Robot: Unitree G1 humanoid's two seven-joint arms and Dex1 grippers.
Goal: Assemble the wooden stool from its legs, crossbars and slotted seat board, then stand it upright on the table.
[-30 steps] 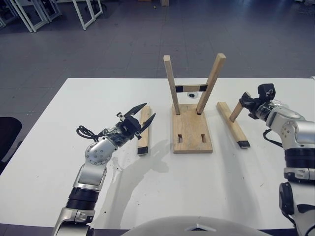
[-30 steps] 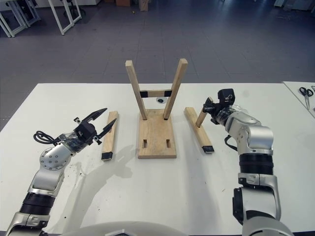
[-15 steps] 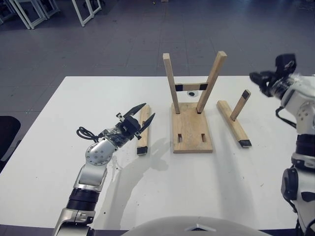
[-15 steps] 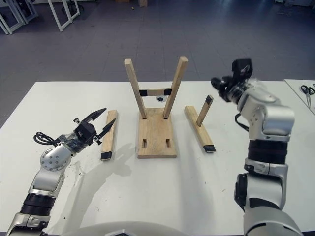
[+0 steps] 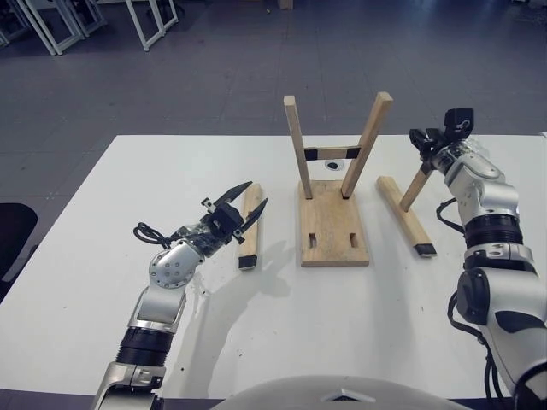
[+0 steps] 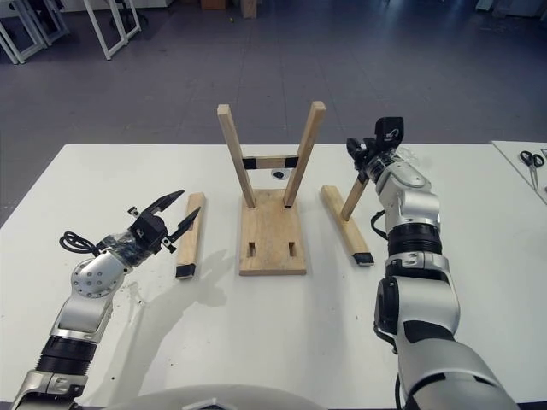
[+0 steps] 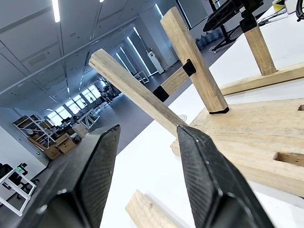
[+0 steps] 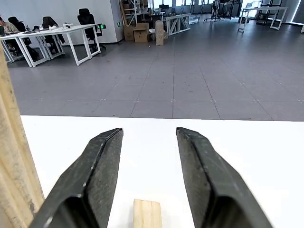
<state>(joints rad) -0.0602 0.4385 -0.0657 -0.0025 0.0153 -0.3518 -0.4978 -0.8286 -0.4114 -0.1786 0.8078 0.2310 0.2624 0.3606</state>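
You have the seat board [image 5: 333,226] mid-tabletop [image 5: 342,290], two legs [image 5: 297,145] standing on its far end, a crossbar [image 5: 332,152] between them. A loose leg [image 5: 249,226] lies left, another leg [image 5: 405,215] right, with a short bar [image 5: 414,186] rising from it.

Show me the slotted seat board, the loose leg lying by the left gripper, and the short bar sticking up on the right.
Seat board [image 5: 333,220], left eye view, bare wood above the slots.
Loose leg [image 5: 249,243], left eye view, its near half.
Short bar [image 5: 414,190], left eye view, mid-length.
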